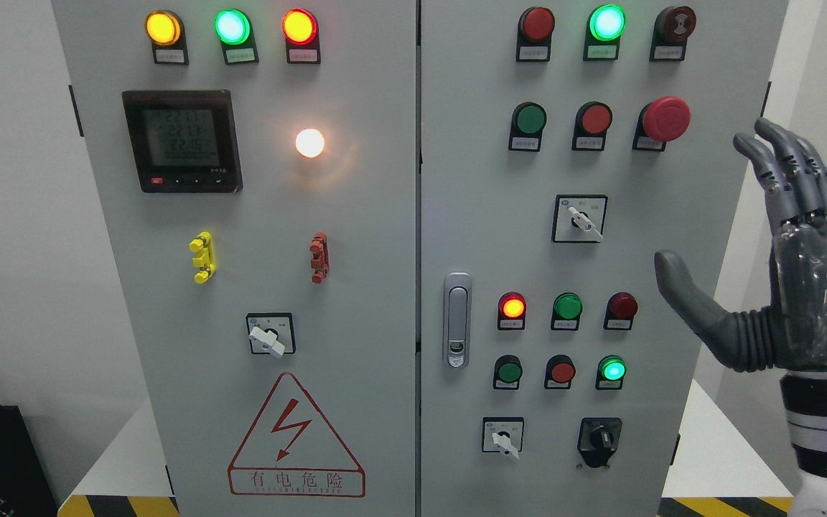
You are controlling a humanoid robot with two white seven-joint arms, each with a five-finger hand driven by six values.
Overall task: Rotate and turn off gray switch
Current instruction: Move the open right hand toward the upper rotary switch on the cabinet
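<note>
The gray switch sat on the cabinet's right door, mid-height, its small lever tilted down to the right. It looked stiff and smooth, best pinched across the lever between thumb and fingertip. The right hand hovered well to its right, fingers straight up, thumb spread wide, holding and touching nothing.
</note>
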